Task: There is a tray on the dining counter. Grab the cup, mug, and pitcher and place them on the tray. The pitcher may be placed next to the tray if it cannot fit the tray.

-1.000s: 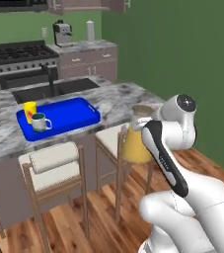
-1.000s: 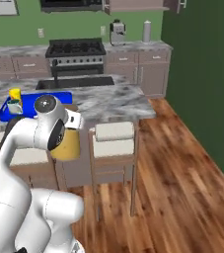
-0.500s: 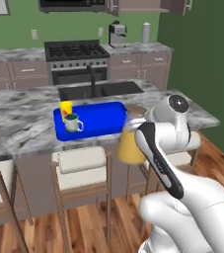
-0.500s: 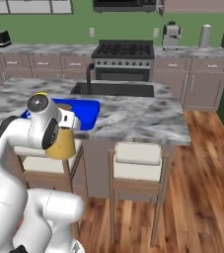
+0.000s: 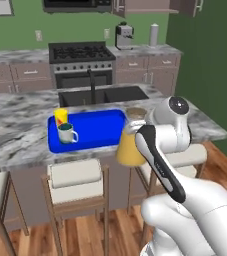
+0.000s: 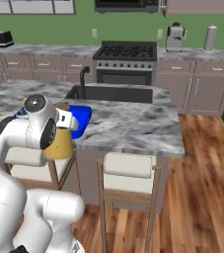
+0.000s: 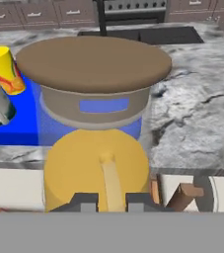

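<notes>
You are on the last of the three items: the cup [image 5: 60, 116] and the mug [image 5: 66, 133] already stand together at the left end of the tray [image 5: 97, 131], which lies on the dining worktop [image 5: 15, 137] just in front of the sink [image 5: 103, 95]. Your gripper [image 7: 108, 199] is nearly closed on the pitcher [image 5: 131, 145], holding it high on its body; in the left base view the pitcher hangs in the air at the near edge of the worktop, just beside the tray's right end and above the gap between two stools [image 5: 76, 176]. What is left, by the look of it, is to carry the pitcher forward over the edge and set it down. The right two thirds of the tray are bare blue, so you probably have room to land it there, well apart from the cup and mug; if the base proves too wide, the marbled surface to the right of the tray is open too. Mind the worktop's near edge, since the pitcher's bottom appears to sit below the level of the surface and would need to clear both that edge and the tray's raised rim. Beyond the tray lies the sink with its dark faucet [image 5: 91, 82], so do not overshoot.
</notes>
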